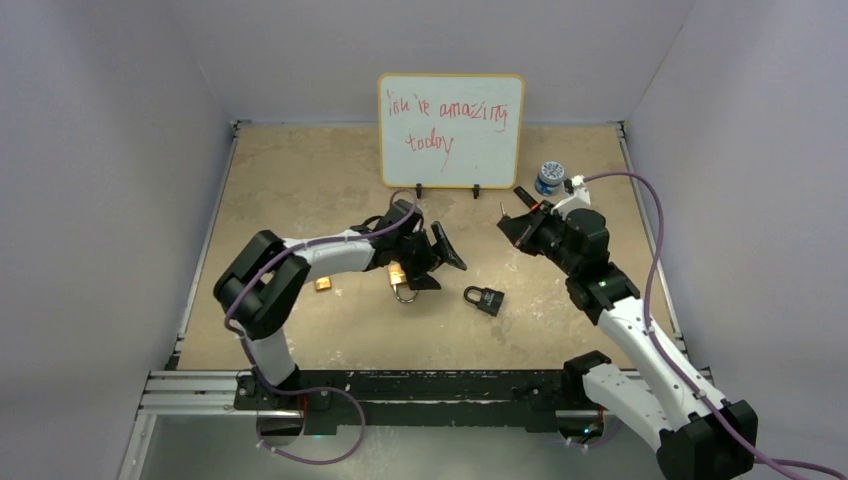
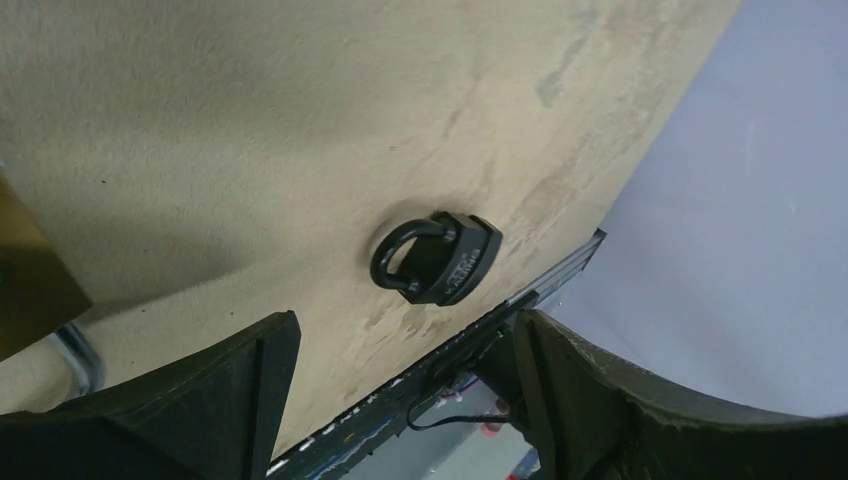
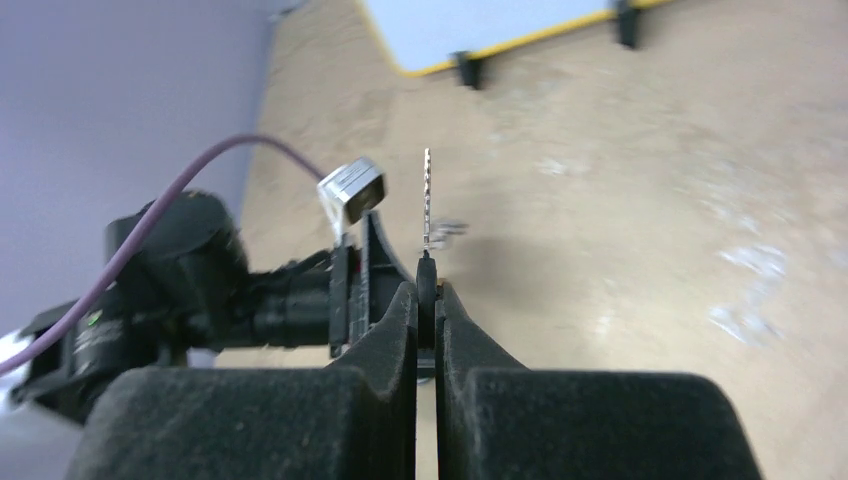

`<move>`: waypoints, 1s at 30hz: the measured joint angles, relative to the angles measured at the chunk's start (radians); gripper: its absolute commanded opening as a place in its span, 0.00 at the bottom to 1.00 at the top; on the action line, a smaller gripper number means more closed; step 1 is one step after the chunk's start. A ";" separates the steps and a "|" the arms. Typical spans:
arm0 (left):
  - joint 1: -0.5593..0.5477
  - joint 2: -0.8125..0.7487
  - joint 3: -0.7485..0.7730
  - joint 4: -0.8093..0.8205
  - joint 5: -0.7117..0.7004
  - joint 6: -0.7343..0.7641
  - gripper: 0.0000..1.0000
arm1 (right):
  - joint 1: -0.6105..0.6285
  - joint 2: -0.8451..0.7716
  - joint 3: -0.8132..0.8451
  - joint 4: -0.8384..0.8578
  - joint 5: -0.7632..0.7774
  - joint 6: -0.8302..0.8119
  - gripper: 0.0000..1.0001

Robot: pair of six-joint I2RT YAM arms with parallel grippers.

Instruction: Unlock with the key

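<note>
Right gripper (image 3: 427, 300): fingers pressed together on the key (image 3: 427, 200), blade edge-on, pointing away | beyond: left arm (image 3: 170, 270) with purple cable (image 3: 190, 180), blurred | far: yellow-framed whiteboard (image 3: 480, 25) standing on tan table (image 3: 650, 200)

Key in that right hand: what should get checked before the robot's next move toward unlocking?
1. Key gripped by right hand: ok, pinched between shut fingers, blade sticking out.
2. Left hand free to grab: ok, open and empty.
3. Black padlock held steady: not ok, it lies loose on the table, untouched.
4. Its keyhole facing the key: cannot tell.
5. Which lock the key fits: cannot tell; a brass padlock lies by the left hand too.
</note>
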 measured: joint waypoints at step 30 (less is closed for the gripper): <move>-0.259 0.439 0.639 -0.647 -0.165 -0.322 0.68 | 0.000 -0.118 -0.068 -0.452 0.422 0.079 0.00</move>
